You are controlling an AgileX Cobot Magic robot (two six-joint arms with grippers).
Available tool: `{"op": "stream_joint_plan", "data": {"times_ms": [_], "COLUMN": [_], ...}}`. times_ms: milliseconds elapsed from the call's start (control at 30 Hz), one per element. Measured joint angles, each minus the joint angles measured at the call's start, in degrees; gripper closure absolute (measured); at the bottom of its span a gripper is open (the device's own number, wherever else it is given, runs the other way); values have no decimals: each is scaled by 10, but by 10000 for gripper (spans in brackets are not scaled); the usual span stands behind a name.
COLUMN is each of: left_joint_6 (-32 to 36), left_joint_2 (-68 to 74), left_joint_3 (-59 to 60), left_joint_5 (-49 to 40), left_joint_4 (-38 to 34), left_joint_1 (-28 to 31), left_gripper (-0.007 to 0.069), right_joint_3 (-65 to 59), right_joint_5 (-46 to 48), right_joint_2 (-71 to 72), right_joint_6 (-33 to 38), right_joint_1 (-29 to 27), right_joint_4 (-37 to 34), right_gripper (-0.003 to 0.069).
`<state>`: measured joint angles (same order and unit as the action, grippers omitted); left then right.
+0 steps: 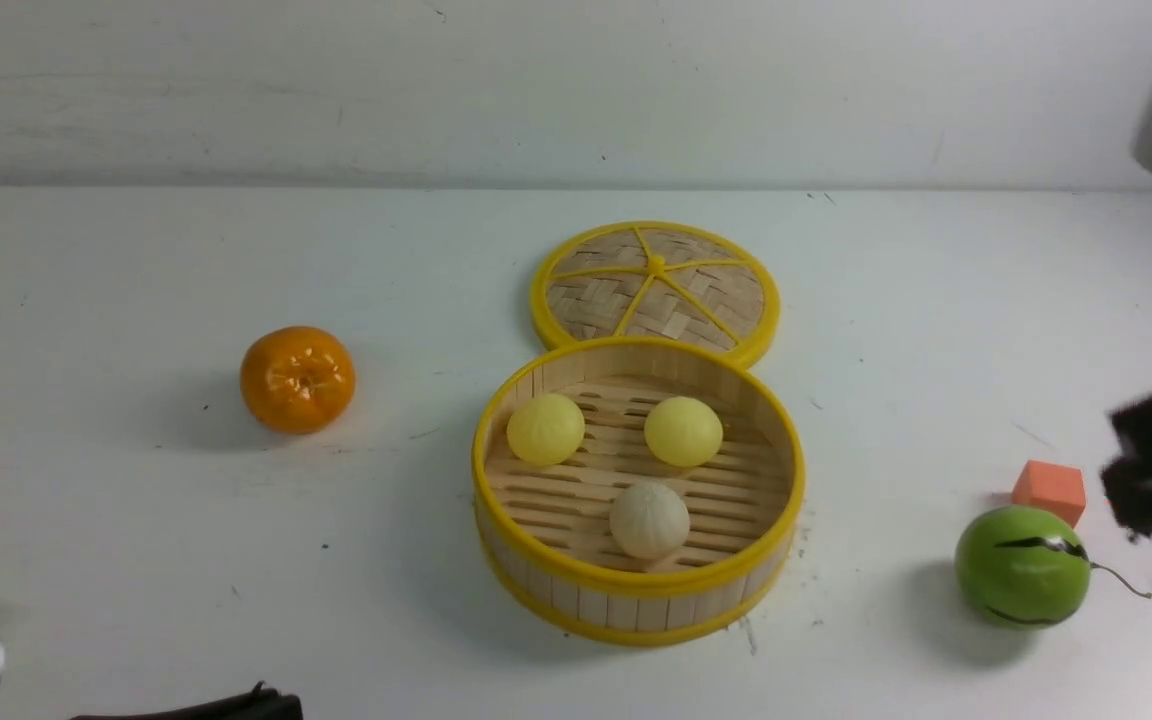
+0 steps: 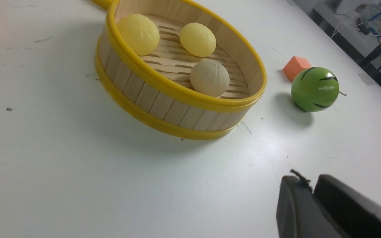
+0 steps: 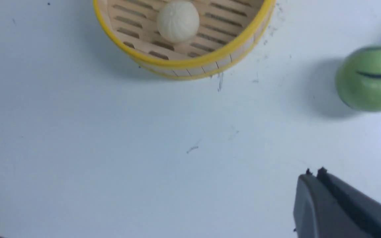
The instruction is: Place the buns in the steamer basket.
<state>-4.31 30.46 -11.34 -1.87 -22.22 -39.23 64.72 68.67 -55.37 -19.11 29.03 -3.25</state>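
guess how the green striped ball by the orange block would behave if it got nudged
The green striped ball is round with no flat side showing, so it would probably roll freely. Its glossy skin looks slippery, likely hard to pinch. The orange block sits close behind it and might stop a roll that way.

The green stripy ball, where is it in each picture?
Front view: the green ball sits low on the right, just in front of the orange block.
Left wrist view: the ball is at the right, beside the block.
Right wrist view: it is at the right edge.
Shared landmark: the steamer basket.
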Motion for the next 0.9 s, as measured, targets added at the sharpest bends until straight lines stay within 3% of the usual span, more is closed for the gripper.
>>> {"op": "stream_joint_plan", "data": {"times_ms": [267, 733, 833, 900], "left_joint_6": [0, 0, 0, 0], "left_joint_2": [0, 0, 0, 0], "left_joint_3": [0, 0, 0, 0], "left_joint_5": [0, 0, 0, 0], "left_joint_4": [0, 0, 0, 0], "left_joint_1": [0, 0, 0, 0], "left_gripper": [541, 525, 522, 518], "right_joint_3": [-166, -184, -214, -290], "right_joint_5": [-49, -55, -115, -219], "right_joint_2": [270, 297, 302, 327], "right_joint_6": [-44, -43, -40, -26], "right_joint_1": [0, 0, -2, -55], "right_joint_4": [51, 52, 72, 99], "right_gripper": [666, 655, 664, 677]}}
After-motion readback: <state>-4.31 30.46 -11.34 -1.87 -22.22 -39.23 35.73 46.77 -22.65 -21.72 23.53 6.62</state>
